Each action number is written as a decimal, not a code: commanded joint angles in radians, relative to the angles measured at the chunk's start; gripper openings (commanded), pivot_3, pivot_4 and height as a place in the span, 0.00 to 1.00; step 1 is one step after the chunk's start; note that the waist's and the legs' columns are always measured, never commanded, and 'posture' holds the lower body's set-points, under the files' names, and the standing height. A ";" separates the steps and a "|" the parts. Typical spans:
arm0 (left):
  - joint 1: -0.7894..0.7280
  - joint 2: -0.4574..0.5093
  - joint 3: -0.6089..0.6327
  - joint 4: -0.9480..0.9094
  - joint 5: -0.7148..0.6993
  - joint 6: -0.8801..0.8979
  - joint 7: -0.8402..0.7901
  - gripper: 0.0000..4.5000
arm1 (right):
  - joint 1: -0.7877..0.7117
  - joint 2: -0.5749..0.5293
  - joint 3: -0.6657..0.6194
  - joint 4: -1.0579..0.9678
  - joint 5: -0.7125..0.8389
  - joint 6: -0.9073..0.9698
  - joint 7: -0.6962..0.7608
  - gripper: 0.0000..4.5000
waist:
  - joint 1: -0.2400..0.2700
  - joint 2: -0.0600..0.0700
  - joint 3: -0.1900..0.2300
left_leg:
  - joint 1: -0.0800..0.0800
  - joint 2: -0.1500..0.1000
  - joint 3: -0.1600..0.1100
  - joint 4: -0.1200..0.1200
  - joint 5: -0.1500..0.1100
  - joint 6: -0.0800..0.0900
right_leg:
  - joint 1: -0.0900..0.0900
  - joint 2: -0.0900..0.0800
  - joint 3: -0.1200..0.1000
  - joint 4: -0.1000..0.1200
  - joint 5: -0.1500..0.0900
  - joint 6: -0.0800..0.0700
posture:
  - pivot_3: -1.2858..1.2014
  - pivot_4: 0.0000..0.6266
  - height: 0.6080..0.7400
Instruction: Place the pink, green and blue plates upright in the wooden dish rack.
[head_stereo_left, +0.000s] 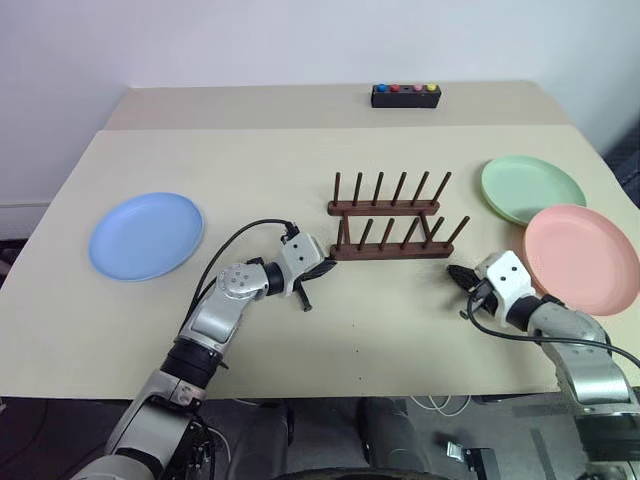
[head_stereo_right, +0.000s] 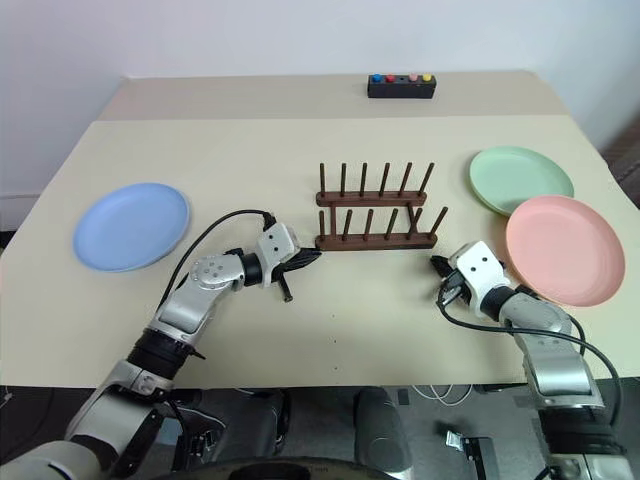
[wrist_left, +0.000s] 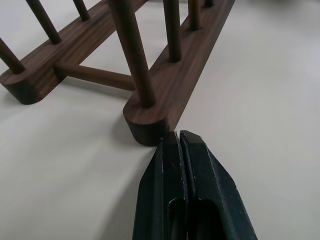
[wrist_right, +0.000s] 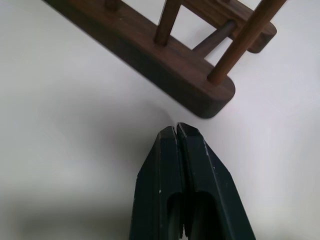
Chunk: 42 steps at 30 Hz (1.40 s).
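Two tools, left tool (wrist_left: 177, 137) and right tool (wrist_right: 176, 131), are fully closed and empty, one at each end of the wooden dish rack (head_stereo_left: 388, 225); rack holds no plates.

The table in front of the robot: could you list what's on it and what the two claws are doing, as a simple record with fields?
rack: wooden dish rack mid-table, no plates in it
blue plate: blue plate flat on the table, on the robot's left
green plate: green plate flat, on the right
pink plate: pink plate flat, its rim overlapping the green one's
left gripper: left gripper shut, empty, at the rack's left end
right gripper: right gripper shut, empty, near the rack's right end
other: black button box at the far edge
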 joint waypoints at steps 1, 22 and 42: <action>0.045 0.024 0.037 -0.123 -0.077 0.031 -0.057 0.00 | 0.050 -0.053 -0.143 -0.128 0.086 0.058 0.025 0.05 | 0.001 0.000 0.000 | 0.000 0.000 0.000 0.000 0.000 0.000 | 0.000 0.000 0.000 0.000 0.000 0.000 | 0.52 0.24 1.00; 0.137 -0.018 0.040 -0.347 -0.183 0.147 -0.020 0.00 | 0.146 -0.113 -0.297 -0.102 -0.052 0.229 -0.112 0.99 | 0.002 -0.001 0.001 | -0.001 0.000 0.000 0.000 0.000 0.000 | 0.000 0.000 0.000 -0.001 -0.002 -0.004 | 0.52 0.24 1.00; 0.139 0.057 0.003 -0.351 -0.277 0.154 -0.225 0.00 | 0.171 -0.099 -0.283 -0.154 -0.038 0.333 -0.111 0.01 | 0.003 -0.001 0.001 | -0.003 0.000 0.000 0.001 0.000 0.000 | -0.002 0.000 0.000 -0.001 -0.002 -0.004 | 0.52 0.24 1.00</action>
